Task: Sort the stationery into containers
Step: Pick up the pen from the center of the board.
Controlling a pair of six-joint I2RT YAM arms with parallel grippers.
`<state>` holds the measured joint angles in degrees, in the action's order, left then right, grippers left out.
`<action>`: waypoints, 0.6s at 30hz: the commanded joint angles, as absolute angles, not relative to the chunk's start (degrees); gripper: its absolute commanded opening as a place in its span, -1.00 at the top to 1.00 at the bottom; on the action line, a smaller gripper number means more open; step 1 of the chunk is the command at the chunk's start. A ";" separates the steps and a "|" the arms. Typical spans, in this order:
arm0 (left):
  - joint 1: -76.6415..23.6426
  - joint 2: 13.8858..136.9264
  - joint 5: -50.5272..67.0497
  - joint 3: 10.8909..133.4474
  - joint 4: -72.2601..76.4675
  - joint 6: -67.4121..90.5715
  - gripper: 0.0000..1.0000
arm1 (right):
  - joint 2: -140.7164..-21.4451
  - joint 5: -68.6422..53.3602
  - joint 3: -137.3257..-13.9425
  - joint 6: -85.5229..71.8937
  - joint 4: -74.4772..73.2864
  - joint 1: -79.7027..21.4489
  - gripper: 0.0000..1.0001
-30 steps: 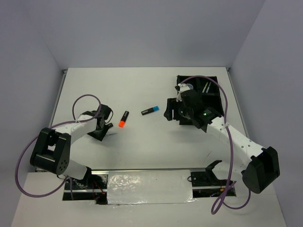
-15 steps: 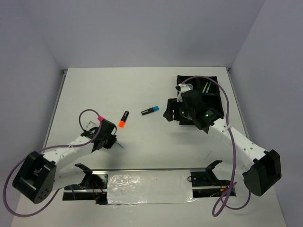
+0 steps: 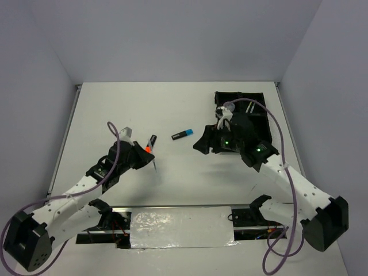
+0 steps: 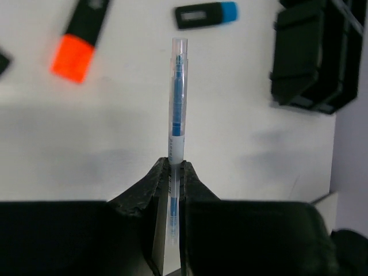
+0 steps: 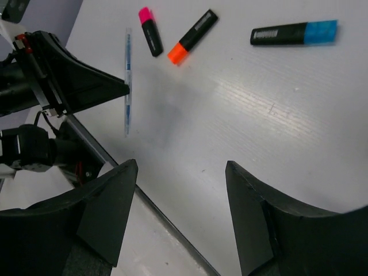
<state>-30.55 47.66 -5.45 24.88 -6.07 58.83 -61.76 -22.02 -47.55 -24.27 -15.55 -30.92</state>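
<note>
**Progress of the sorting task, three views.**

Top view: the left gripper, at lower left of centre, was clamped on a thin clear pen with a blue core and held it clear of the white table. The left wrist view confirmed the grip. The jaws were closed tight near the pen's middle, and its shaft stood straight up the middle of the frame.

The right gripper, right of centre, stood wide apart and held nothing. In its own view only bare table showed between the two fingers.

The black compartment tray lay at upper right. The right arm covered much of it, so its contents could not be read.

Three markers lay unsorted on the table, well apart from the tray:
- The blue-ended marker was near centre.
- The orange-ended marker lay just beside the left gripper.
- The pink-ended marker showed only in the right wrist view, at upper left, next to the orange one.

Judged stage: one item was lifted but not yet delivered, since the pen had a short stretch of the table to cross before reaching a compartment. The three markers awaited pickup. How many items were already in the tray could not be told, so the task was judged unfinished.
</note>
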 commanded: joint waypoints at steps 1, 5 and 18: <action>-31.11 52.63 4.55 31.27 7.63 44.75 1.00 | -52.40 -12.78 -50.27 -25.75 -20.61 -30.32 -0.42; -32.60 64.13 14.03 41.03 12.73 37.19 1.00 | -47.03 -4.00 -53.70 -24.35 -28.12 -25.77 -0.66; -40.51 73.74 23.12 44.38 33.75 41.57 1.00 | -43.33 -27.53 -47.63 -33.05 -9.14 -21.00 -0.41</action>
